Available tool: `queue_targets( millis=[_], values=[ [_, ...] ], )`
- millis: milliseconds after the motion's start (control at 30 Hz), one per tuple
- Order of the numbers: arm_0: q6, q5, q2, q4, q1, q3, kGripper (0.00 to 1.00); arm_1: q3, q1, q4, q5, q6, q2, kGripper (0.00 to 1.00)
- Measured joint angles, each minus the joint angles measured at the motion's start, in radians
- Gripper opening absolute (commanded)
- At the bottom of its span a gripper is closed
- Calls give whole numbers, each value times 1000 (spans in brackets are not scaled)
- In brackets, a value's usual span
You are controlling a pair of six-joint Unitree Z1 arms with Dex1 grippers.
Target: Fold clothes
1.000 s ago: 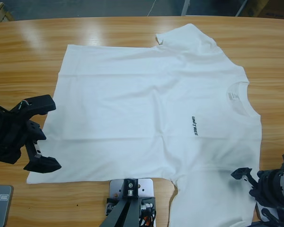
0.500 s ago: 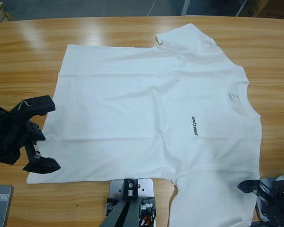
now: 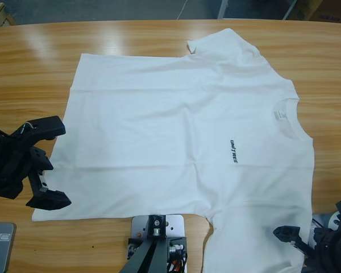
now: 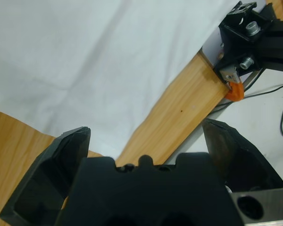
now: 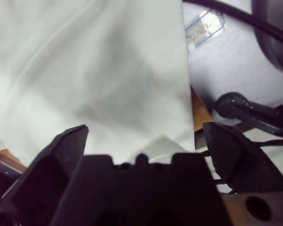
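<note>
**A:** How is the left gripper (image 3: pixel 52 165) shown?

**B:** It is seen at the left side of the high view with its two black jaws spread wide. Nothing is held between them. The hem corner of the white T-shirt (image 3: pixel 182 136) lies below the jaws, and the fabric is not touched. In the left wrist view the gripper (image 4: pixel 146 136) is seen looking down on that same white cloth, with a strip of wooden table (image 4: pixel 179 113) just past the jaws.

**A:** And the right gripper?

**B:** The right gripper (image 3: pixel 315 233) is seen at the lower right corner of the high view, partly cut off by the picture's edge. In the right wrist view its jaws (image 5: pixel 144 134) are spread apart, and nothing is pinched. The nearer sleeve of the T-shirt fills the space ahead of them; contact cannot be told.

**A:** How is the T-shirt laid out?

**B:** It is spread flat between the two grippers, front side up, with the hem toward the left gripper and the round neck toward the right gripper's side. The cotton is plain and matte, with soft shallow creases. A short line of small dark lettering (image 3: pixel 232 151) is printed on the chest, and a white label (image 3: pixel 279 115) is sewn inside the collar. The far sleeve is slightly rumpled.

**A:** And the table?

**B:** It is glossy light wood with a long straight grain.
</note>
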Motion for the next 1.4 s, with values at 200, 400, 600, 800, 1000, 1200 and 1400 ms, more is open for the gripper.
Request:
queue_targets(
  millis=[200,400,600,800,1000,1200,1400],
  values=[
    [0,0,0,0,0,0,927,10,1,-9,-4,19,-1,918],
    [0,0,0,1,0,0,927,14,1,-51,12,32,47,918],
    [0,0,0,1,0,0,927,16,1,-55,23,43,55,904],
    [0,0,0,1,0,0,927,23,14,-71,67,86,96,875],
    [0,0,0,1,0,0,927,45,19,-132,61,91,102,609],
    [0,0,0,1,0,-1,927,59,21,-176,60,91,102,141],
    [0,0,0,2,0,-1,927,60,23,-185,59,91,102,117]
  ],
)
